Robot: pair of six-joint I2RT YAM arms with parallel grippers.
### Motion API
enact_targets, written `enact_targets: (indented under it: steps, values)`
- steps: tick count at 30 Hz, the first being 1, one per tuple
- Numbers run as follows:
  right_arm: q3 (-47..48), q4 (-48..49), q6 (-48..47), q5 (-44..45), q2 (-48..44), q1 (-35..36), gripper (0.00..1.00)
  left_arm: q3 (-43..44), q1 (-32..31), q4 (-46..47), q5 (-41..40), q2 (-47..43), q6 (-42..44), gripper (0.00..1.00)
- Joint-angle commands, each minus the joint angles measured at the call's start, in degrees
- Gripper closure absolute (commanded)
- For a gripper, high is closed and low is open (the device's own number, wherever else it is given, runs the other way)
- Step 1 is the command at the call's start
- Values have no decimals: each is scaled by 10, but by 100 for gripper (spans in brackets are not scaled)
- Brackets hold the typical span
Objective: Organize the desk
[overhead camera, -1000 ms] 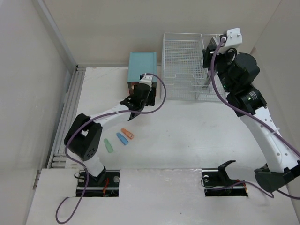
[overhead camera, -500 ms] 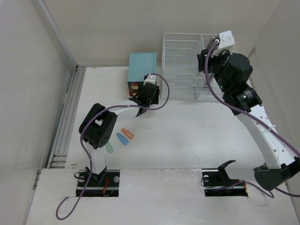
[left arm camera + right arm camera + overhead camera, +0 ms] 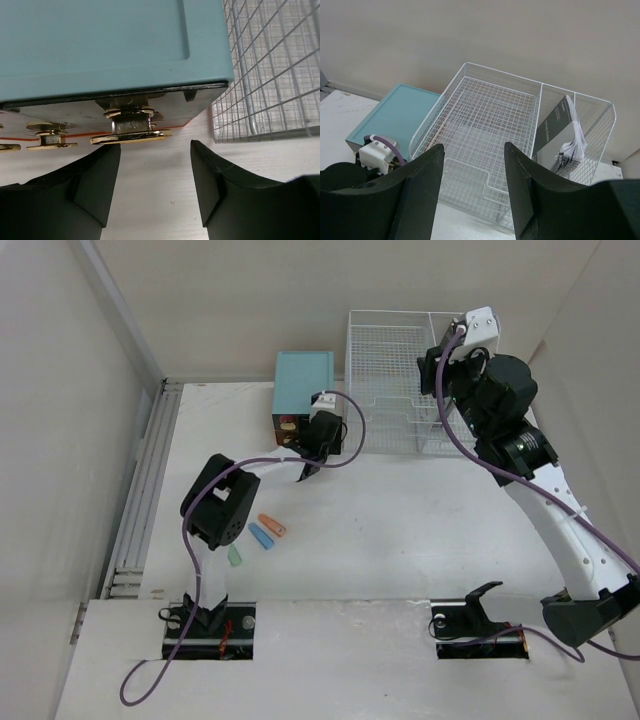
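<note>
The white desk (image 3: 400, 530) carries a teal drawer box (image 3: 304, 380) and a white wire-mesh rack (image 3: 395, 380) at its back. My left gripper (image 3: 312, 440) is low at the box's front face. In the left wrist view the left gripper (image 3: 155, 150) is open and empty, a gold drawer handle (image 3: 131, 134) just ahead of its left finger (image 3: 95, 175). My right gripper (image 3: 437, 365) hangs high over the rack. The right wrist view shows the right gripper (image 3: 474, 150) open and empty above the rack (image 3: 490, 130).
Three small pieces lie on the desk's left front: orange (image 3: 272, 525), blue (image 3: 262, 536) and green (image 3: 234, 554). A dark booklet with papers (image 3: 557, 127) stands in the rack's right compartment. Silver rails (image 3: 145, 490) run along the left edge. Walls close in behind.
The left arm has reached further toward the drawer box, its elbow swinging right and up. The right gripper has shifted a little left over the rack and its jaws stand slightly wider.
</note>
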Motion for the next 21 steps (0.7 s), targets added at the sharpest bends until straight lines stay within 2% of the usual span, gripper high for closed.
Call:
enact_targets:
  steps: [1,21]
  values:
    - [2,18,9,-7,-13,-2,43,20,2,8,-26,0,6,45]
    - [-3,18,14,-22,-13,-2,43,48,18,-4,-49,40,1,45]
